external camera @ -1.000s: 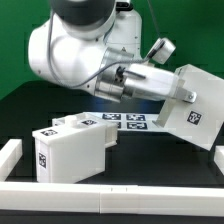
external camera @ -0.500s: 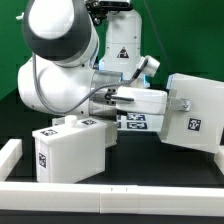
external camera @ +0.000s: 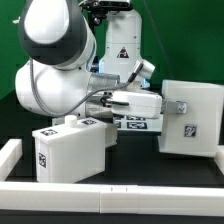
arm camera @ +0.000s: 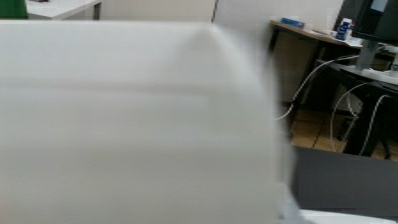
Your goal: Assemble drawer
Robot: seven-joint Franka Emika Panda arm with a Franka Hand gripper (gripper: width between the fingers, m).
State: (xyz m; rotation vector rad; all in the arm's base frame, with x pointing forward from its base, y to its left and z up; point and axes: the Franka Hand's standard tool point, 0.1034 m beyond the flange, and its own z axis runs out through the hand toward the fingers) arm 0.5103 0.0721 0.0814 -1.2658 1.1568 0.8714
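Observation:
The large white drawer shell (external camera: 190,120) sits at the exterior view's right, nearly upright, with a tag on its front face. My gripper (external camera: 162,104) reaches its left edge and is shut on the shell's wall; the fingertips are mostly hidden by it. In the wrist view the shell's blurred white wall (arm camera: 125,120) fills most of the picture and my fingers do not show. A boxy white tray (external camera: 68,152) with tags stands at the front left. A second tray (external camera: 84,124) is partly hidden behind it.
The marker board (external camera: 136,122) lies flat behind the trays, under my arm. Low white border rails run along the left (external camera: 9,152) and the front (external camera: 110,200) of the black table. My arm's bulky white body (external camera: 60,70) stands over the back left.
The shell has turned from a tilt to nearly upright and sunk a little at the right. My arm has swung with it, its big joint now nearer the camera.

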